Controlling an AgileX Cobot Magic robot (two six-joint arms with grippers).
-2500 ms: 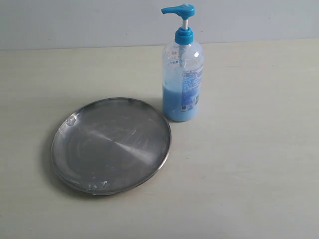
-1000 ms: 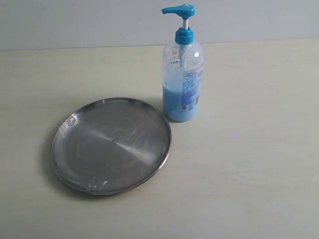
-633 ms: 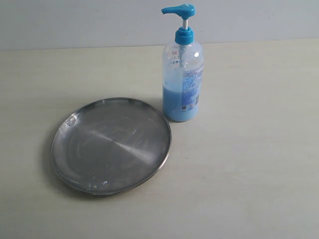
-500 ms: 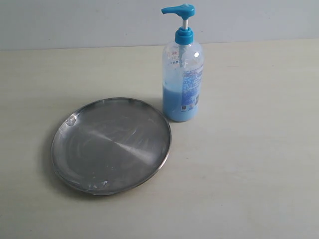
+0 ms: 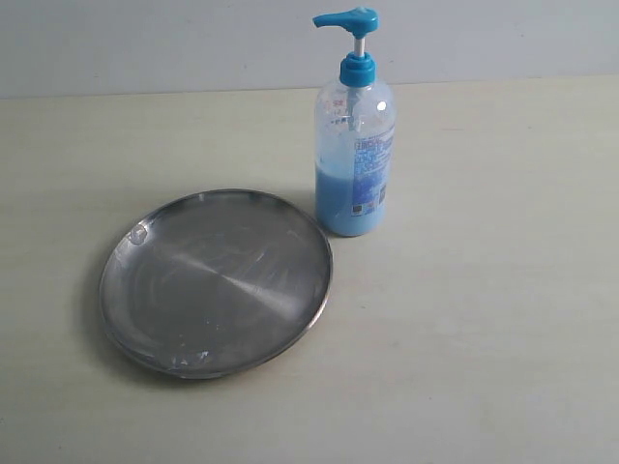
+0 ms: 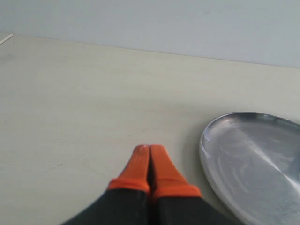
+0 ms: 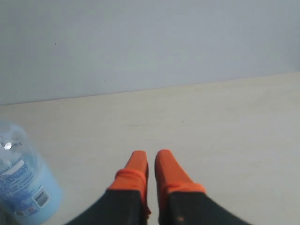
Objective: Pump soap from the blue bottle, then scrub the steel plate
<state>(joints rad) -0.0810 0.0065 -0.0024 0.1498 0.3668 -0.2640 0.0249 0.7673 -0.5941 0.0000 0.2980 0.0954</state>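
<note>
Your blue bottle (image 5: 354, 155) is standing upright, spout pointing left.
It is sitting just beside the steel plate (image 5: 216, 282); your left gripper (image 6: 149, 149) and right gripper (image 7: 151, 157) are hanging closed, empty.

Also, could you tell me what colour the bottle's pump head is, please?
The pump head is bright blue, and it shows best in the exterior view.

Pale table (image 5: 503, 319): steel plate (image 5: 215, 280) flat, blue bottle (image 5: 354, 159) upright just beside, possibly touching.
</note>
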